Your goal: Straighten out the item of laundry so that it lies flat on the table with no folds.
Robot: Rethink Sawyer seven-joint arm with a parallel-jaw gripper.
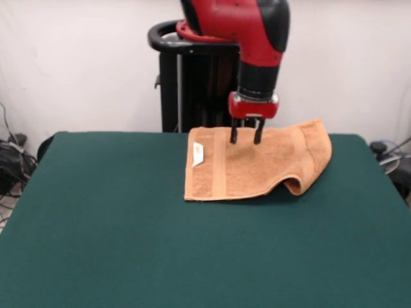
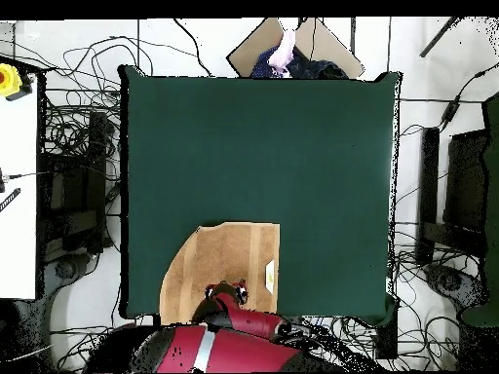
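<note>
Green felt table [image 1: 115, 224] lies bare along its near half. Orange-tan towel [image 1: 257, 168] rests toward the far edge, white tag [image 1: 198, 154] at its left band, right corner curled under in a fold. Gripper [image 1: 246, 136] hovers over the towel's far side, fingers [image 1: 234, 135] parted.

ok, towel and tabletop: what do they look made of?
Towel: looks like terry cloth, orange-tan with a matte, nubby surface and flatter woven band stripes; soft enough that one corner curls over. White tag is probably fabric or paper. Table: dark green, matte and glare-free, likely a felt-like covering.
</note>
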